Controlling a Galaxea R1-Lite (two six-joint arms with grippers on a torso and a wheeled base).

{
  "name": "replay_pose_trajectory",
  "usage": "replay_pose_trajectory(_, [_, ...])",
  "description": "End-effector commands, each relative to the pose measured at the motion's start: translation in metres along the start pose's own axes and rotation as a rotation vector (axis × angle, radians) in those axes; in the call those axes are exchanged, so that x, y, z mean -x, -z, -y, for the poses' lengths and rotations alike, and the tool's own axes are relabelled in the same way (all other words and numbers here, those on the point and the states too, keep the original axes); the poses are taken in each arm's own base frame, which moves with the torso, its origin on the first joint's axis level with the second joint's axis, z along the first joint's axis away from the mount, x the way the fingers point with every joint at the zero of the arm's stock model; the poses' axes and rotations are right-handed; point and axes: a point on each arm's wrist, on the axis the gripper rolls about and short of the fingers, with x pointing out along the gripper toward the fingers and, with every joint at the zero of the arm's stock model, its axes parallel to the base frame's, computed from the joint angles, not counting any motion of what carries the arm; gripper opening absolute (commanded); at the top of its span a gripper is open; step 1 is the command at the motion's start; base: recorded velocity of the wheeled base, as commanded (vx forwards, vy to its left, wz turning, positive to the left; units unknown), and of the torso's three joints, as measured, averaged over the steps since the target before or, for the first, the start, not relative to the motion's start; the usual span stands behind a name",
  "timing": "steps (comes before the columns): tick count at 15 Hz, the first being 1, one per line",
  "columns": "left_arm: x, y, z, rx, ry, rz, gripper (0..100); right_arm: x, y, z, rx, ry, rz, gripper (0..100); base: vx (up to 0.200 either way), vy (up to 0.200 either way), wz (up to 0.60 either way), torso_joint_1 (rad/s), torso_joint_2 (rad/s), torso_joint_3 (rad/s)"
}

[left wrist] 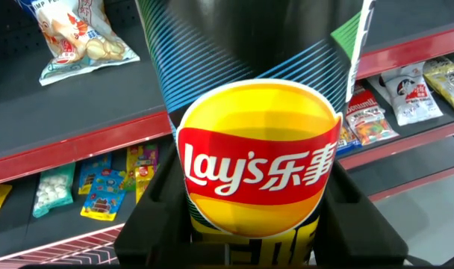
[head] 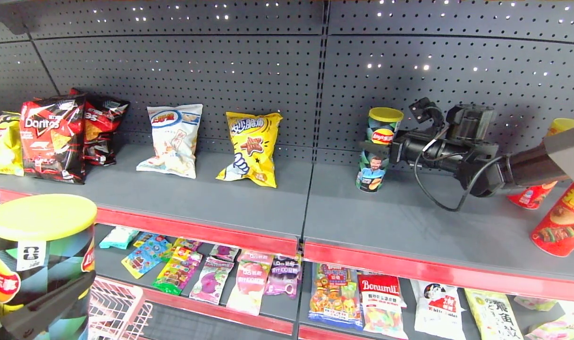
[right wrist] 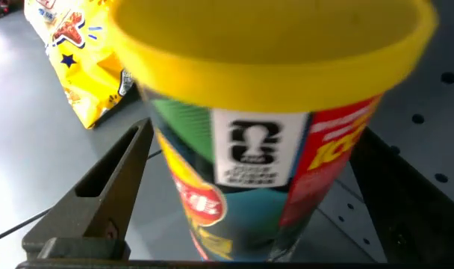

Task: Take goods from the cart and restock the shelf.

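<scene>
The left gripper (left wrist: 255,240) is clenched on a yellow-lidded can (head: 41,264) bearing a red-and-yellow logo, held in front of the shelf (head: 249,198). The right gripper (head: 375,148) is at a matching can (head: 384,122) standing upright on the shelf; it is open and not gripping it yet

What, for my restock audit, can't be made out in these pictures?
The cart: head view, cut off by the bottom edge; contents unseen.
The held can: head view, base cut off by the edge.
The red cans: head view, partly behind the right arm and past the right edge.
</scene>
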Motion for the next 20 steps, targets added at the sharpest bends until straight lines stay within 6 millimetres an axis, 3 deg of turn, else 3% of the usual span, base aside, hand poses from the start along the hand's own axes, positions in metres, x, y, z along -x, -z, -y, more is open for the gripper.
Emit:
replay_pose_trajectory(1, [0.000,0.000,0.000,0.000,0.000,0.000,0,0.000,-0.001,0.001,0.002,0.002,0.004,100,0.000,0.000,0.00,0.000,0.00,0.000])
replay_pose_trajectory(4, [0.000,0.000,0.000,-0.003,0.000,0.001,0,0.000,-0.001,0.001,0.002,0.013,0.003,100,0.000,0.000,0.00,0.000,0.00,0.000])
replay_pose_trajectory(5, [0.000,0.000,0.000,-0.003,0.000,0.001,0,0.000,-0.001,0.001,0.002,0.016,0.002,0,0.000,0.000,0.00,0.000,0.00,0.000])
replay_pose_trajectory(11, [0.001,0.000,0.000,-0.008,-0.001,0.008,0,0.000,0.000,0.001,0.000,0.017,0.000,0,0.000,0.000,0.00,0.000,0.00,0.000])
replay_pose_trajectory(14, [0.001,0.000,0.000,-0.008,-0.001,0.008,0,0.004,-0.009,0.000,0.010,0.051,0.013,0,0.000,0.000,0.00,0.000,0.00,0.000])
replay_pose_trajectory(20, [0.002,0.003,0.001,-0.008,0.000,-0.002,0,0.034,-0.035,-0.018,0.013,0.060,0.031,0,0.000,0.000,0.00,0.000,0.00,0.000])
